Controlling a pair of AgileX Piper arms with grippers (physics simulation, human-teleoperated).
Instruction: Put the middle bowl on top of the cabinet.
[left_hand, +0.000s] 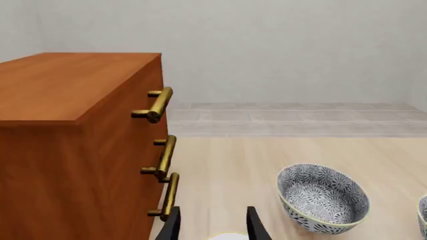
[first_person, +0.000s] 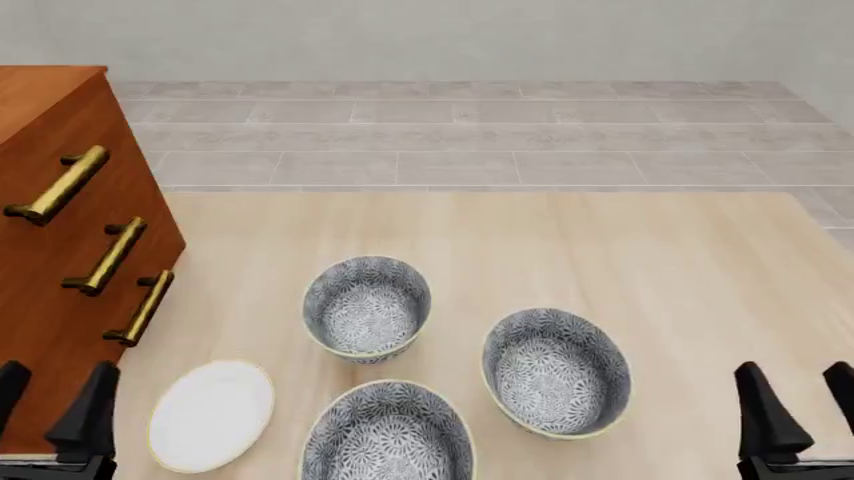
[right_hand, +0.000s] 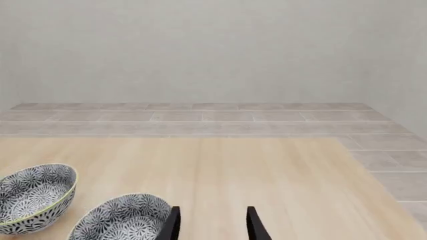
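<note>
Currently we hold both the left gripper (first_person: 54, 405) and right gripper (first_person: 797, 400) released and empty; the middle bowl (first_person: 555, 372) sits on the table (first_person: 694, 270), well apart from the cabinet (first_person: 60, 260).

Three bowls (first_person: 367, 305) right of cabinet (first_person: 54, 260), plate (first_person: 211, 413) beside it

Simulated tabletop test scene. Indicators: light wooden table (first_person: 534, 250), grey tiled floor (first_person: 467, 130), blank grey wall (right_hand: 200, 50), and flat rendered surfaces ahead of both grippers, with no room furnishings visible but the cabinet.
</note>
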